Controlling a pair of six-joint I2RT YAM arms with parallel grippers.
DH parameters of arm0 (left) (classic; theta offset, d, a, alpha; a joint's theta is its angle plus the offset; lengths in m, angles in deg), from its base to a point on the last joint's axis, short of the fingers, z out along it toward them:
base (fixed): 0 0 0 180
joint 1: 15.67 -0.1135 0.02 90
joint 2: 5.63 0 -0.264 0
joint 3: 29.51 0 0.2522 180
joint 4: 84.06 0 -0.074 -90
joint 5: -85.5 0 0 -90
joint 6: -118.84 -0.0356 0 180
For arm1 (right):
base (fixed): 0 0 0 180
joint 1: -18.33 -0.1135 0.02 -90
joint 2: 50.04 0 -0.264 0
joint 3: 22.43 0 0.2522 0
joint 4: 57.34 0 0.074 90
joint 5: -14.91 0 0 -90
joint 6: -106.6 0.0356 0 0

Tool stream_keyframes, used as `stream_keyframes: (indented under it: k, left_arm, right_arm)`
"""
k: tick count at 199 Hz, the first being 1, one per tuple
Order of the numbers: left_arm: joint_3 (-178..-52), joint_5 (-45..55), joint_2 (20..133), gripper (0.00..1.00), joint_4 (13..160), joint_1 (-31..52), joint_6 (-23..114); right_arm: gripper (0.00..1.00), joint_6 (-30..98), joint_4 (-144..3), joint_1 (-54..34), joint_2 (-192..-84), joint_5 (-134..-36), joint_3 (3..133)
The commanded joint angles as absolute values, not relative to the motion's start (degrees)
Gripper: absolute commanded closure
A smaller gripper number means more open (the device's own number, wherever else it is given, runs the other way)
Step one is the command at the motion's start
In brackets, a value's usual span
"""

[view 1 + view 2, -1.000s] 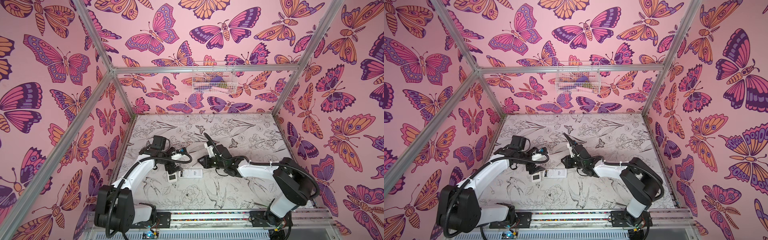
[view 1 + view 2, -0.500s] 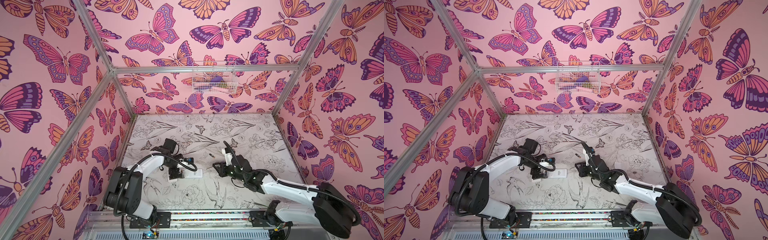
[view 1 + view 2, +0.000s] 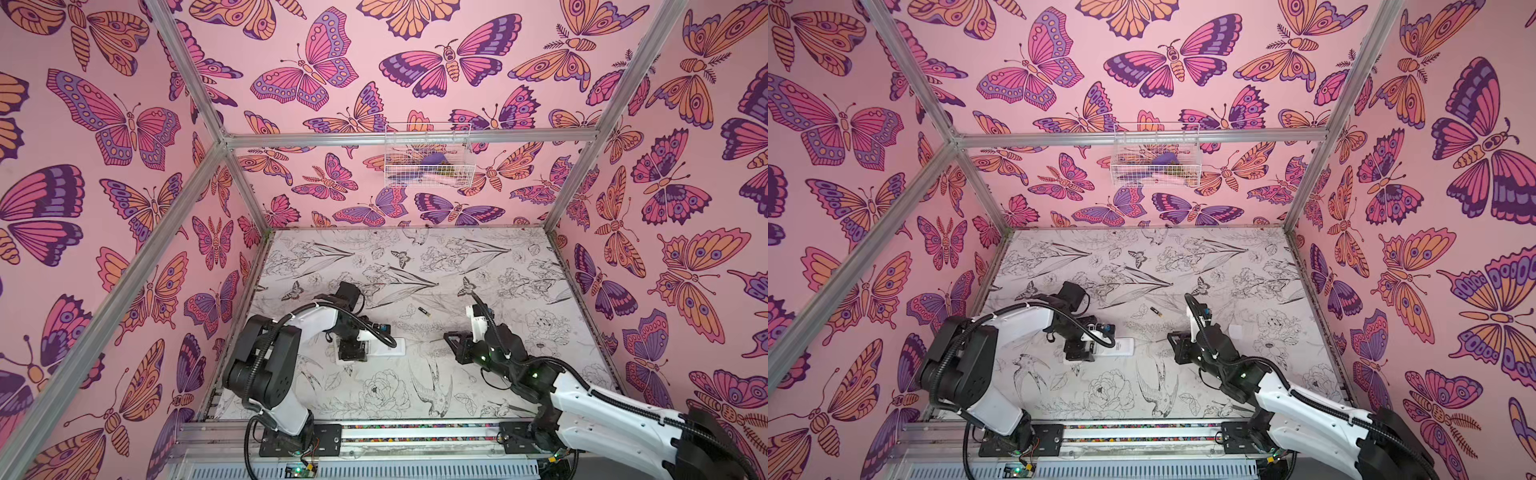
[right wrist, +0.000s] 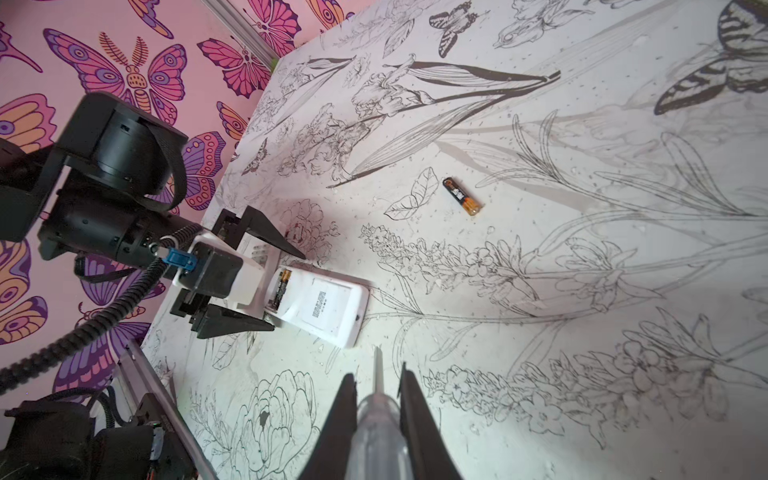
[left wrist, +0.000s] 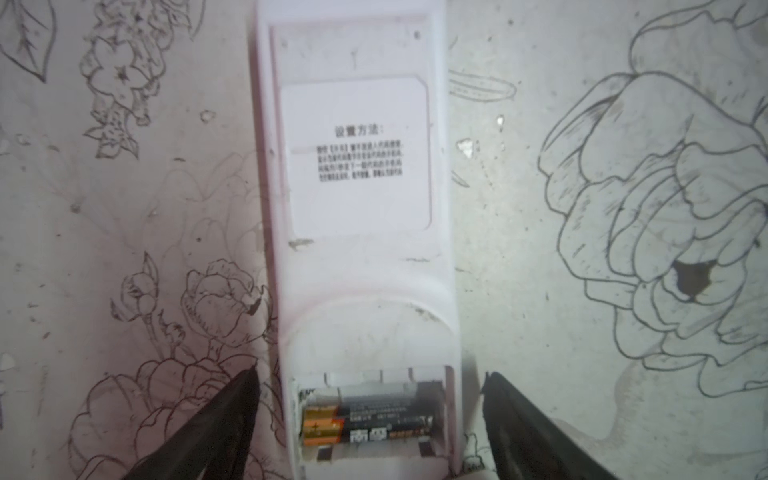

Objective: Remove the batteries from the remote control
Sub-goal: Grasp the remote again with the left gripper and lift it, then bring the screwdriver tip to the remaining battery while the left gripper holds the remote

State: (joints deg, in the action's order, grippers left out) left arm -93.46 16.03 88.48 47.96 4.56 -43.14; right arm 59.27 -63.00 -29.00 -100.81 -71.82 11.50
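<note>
Left hand (image 5: 370, 372): released, black wedge jaws straddling the open end of the remote (image 5: 357, 270), gaps both sides. Remote: smooth white slab, back up, left of the table (image 3: 478, 266) centre. One black-and-gold cylindrical battery (image 5: 365, 428) sits in its bay. The loose battery (image 4: 462, 196) lies mid-table. Right hand (image 4: 376, 370): clenched on the clear-handled screwdriver (image 4: 376, 419).

Left arm (image 3: 316, 322), right arm (image 3: 602, 419): white shell links, black drum joints (image 3: 266, 365), black ribbed cable (image 4: 83, 332). Green lights (image 3: 535, 375) on right. Left gripper (image 4: 289, 293) black, wedge fingers (image 4: 232, 322); blue plug (image 4: 176, 261).
</note>
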Motion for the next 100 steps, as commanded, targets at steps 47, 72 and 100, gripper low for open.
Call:
stream_keyframes:
  k: [47, 72, 100]
  left_arm:
    - [-90.9, 15.1, 87.8, 0.35, 52.4, 6.0, -44.6]
    - [-91.3, 15.3, 87.2, 0.46, 52.4, 6.6, -44.4]
    - [-92.1, 15.3, 85.5, 0.49, 52.4, 9.9, -41.7]
  right_arm:
    - [1.00, 60.2, -68.6, -29.1, -94.1, -68.0, 10.3]
    - [1.00, 59.9, -67.8, -29.1, -93.7, -67.2, 9.3]
    - [1.00, 60.5, -67.1, -29.1, -93.5, -67.7, 9.3]
